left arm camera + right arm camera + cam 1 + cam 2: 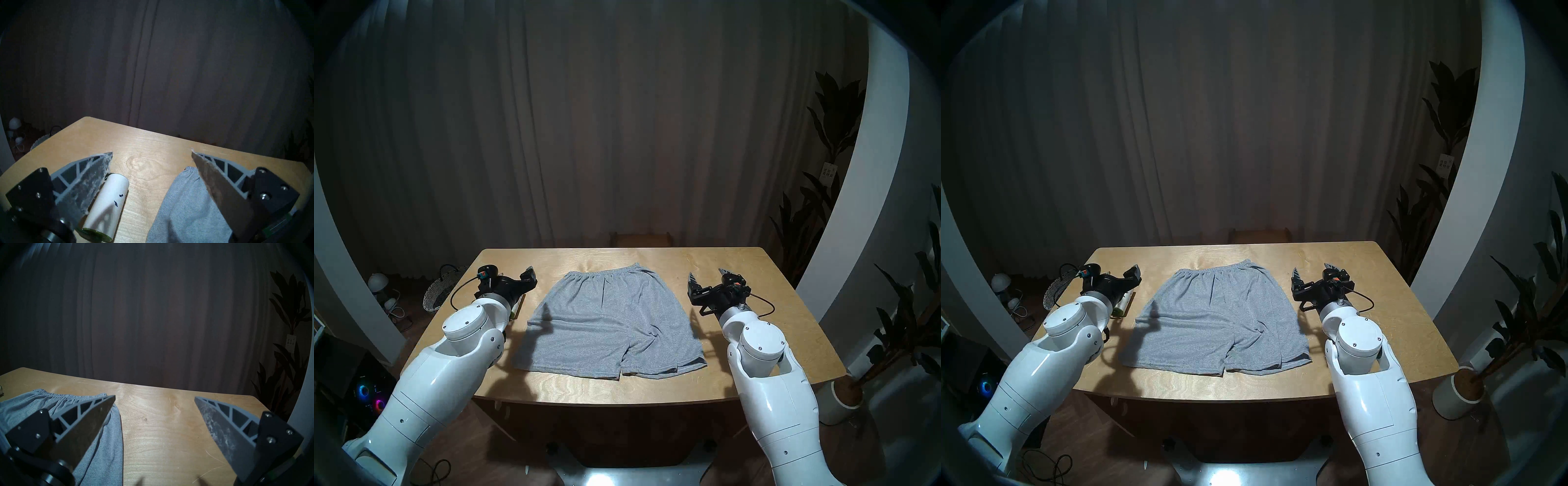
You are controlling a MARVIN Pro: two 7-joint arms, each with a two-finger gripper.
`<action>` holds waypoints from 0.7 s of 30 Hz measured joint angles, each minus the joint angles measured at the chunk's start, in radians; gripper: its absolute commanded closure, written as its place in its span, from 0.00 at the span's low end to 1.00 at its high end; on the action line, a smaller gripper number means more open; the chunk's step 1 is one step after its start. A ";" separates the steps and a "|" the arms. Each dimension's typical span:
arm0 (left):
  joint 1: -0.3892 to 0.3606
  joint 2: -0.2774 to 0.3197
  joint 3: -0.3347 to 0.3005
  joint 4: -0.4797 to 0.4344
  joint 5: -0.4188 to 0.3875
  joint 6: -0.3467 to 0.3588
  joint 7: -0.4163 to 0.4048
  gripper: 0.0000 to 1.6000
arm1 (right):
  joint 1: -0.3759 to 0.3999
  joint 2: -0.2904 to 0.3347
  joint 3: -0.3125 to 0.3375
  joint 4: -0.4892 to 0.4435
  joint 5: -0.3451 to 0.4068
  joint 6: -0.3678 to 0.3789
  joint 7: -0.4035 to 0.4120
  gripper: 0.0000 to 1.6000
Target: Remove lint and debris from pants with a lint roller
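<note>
Grey knit pants (609, 322) lay flat on the wooden table (772, 305), waistband toward the far edge. Both arms reached forward, nearly level, one on each side of the cloth. The left gripper (152, 152) stood spread wide and empty above the lint roller (108, 207), which lay on the table just left of the pants, a few dark specks (118, 199) on its white roll. The right gripper (154, 396) hung released, holding nothing, over bare wood beside the pants' right edge.

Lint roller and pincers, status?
Both pincers, left and right, open, empty. Green-framed white lint roller on table, black specks stuck on. Grey knit shorts flat, unobstructed.
</note>
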 measured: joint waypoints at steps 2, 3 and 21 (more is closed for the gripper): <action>-0.001 0.009 0.015 -0.002 0.039 -0.012 0.000 0.00 | 0.003 0.001 -0.003 0.003 -0.003 0.000 0.002 0.00; -0.002 0.015 0.024 -0.003 0.065 -0.021 0.000 0.00 | 0.004 0.001 -0.005 0.005 -0.005 0.000 0.003 0.00; 0.010 0.041 -0.012 0.067 0.281 -0.288 -0.094 0.00 | 0.035 0.005 -0.019 0.053 -0.037 -0.027 -0.002 0.00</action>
